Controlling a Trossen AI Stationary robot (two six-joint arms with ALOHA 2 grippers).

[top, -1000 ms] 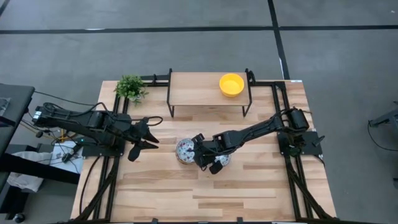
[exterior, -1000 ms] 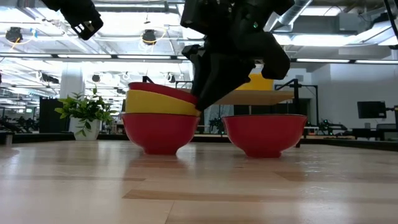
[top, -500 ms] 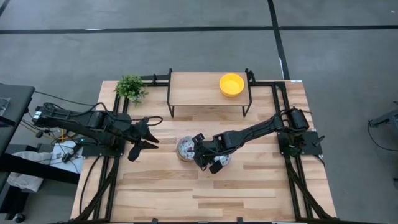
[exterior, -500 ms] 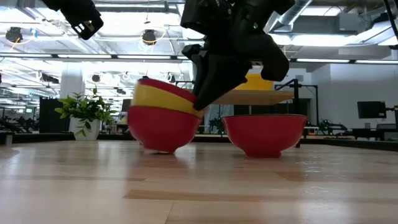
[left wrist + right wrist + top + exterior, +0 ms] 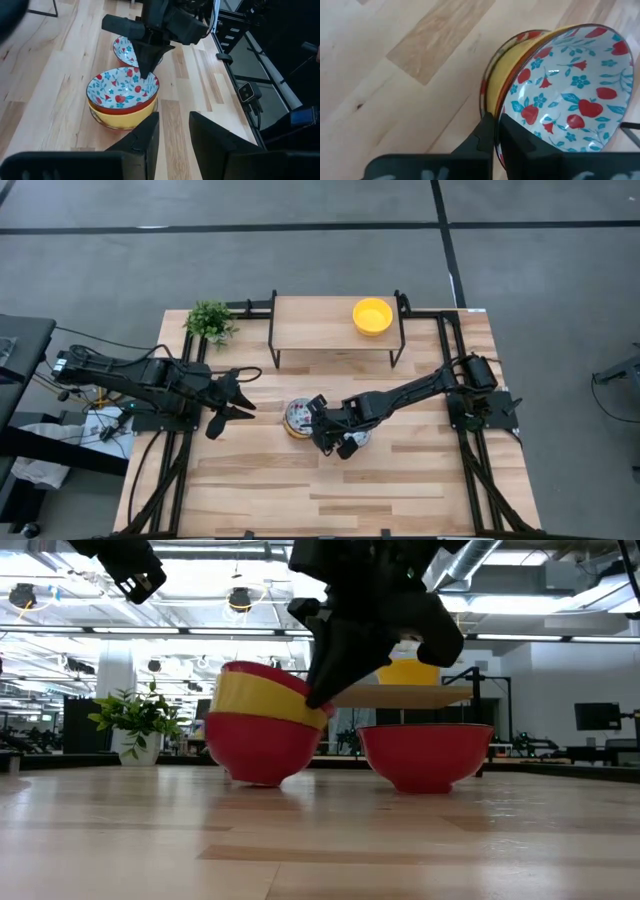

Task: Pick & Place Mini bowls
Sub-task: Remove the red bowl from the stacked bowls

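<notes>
A stack of three mini bowls (image 5: 296, 418) stands mid-table: a red-sided one at the bottom (image 5: 258, 748), a yellow one (image 5: 262, 702), and a floral one on top (image 5: 121, 88). My right gripper (image 5: 318, 427) is shut on the stack's right rim. A second floral bowl (image 5: 425, 754) rests on its base just right of the stack, under the right arm. A plain yellow bowl (image 5: 372, 316) sits on the raised shelf. My left gripper (image 5: 238, 402) hovers open to the left of the stack. My right gripper pinches the rim of the top floral bowl (image 5: 506, 111), one finger (image 5: 516, 141) inside the bowl and one (image 5: 484, 131) outside; whether the yellow bowl's rim is also between them, I cannot tell. It comes slanting down from the table's right. The upper bowls sit tilted on the bottom bowl.
A wooden shelf on black legs (image 5: 336, 330) stands at the far side of the table. A small green plant (image 5: 210, 320) is at the far left corner. Bare wood (image 5: 330, 495) lies toward the near edge.
The yellow bowl and the floral bowl on top have tipped more steeply in the right gripper's hold, their left side rising. The bottom bowl has shifted slightly on the table. The left arm has kept still.
</notes>
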